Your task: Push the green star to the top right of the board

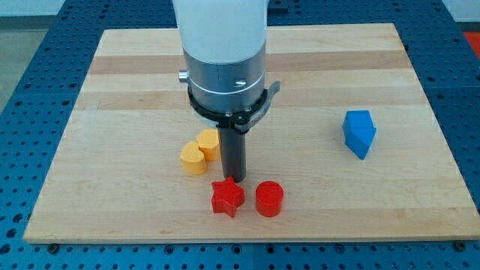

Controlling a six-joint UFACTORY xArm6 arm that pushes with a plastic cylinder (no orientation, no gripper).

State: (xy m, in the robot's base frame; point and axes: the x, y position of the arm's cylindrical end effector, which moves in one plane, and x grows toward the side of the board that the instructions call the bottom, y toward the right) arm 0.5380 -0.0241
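Observation:
No green star shows in the camera view; it may be hidden behind the arm. My tip [233,178] is low in the middle of the board. It stands just above the red star [227,198], close to or touching its top edge. A red cylinder [269,199] sits right of the red star. Two yellow blocks lie left of the rod, the nearer one heart-like [193,159] and the other [208,142] right beside the rod.
A blue cube and a blue triangle sit together at the view's right. The wooden board [127,82] lies on a blue perforated table. The white and grey arm body [225,67] covers the board's upper middle.

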